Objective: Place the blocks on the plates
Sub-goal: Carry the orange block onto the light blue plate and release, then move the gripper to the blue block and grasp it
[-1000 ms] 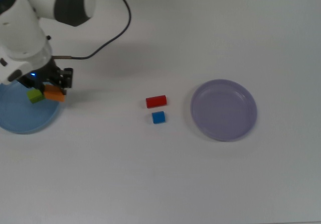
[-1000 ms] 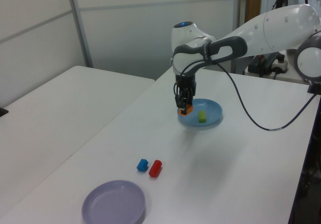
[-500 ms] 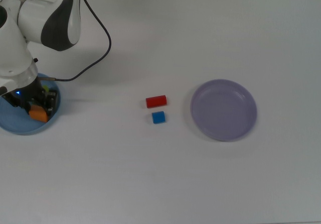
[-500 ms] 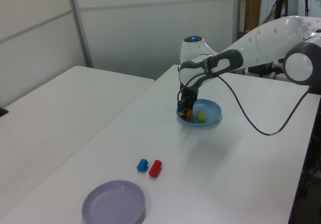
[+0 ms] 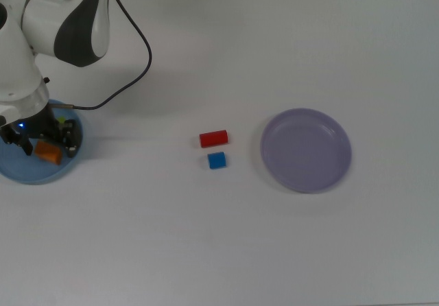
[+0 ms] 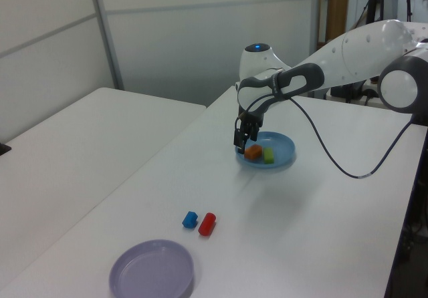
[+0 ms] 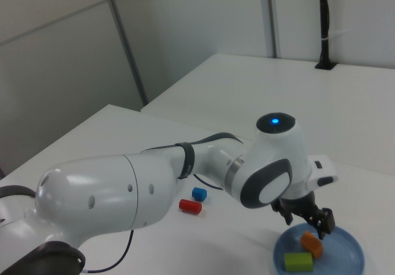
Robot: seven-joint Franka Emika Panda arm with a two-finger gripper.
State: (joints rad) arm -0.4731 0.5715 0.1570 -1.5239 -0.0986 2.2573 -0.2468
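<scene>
Gripper points straight down over the light blue plate, fingers spread and empty, hanging just above the orange block. Orange block lies flat on that plate, green block beside it on the same plate. Arm reaches in from the top view's upper left, wrist bent vertical, cable trailing behind. Red block and blue cube sit close together on the white table, mid-scene. Lavender plate sits at the top view's right, holding nothing.

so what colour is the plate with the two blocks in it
Light blue. The plate shows best in the right view, holding the orange block and green block.
</scene>
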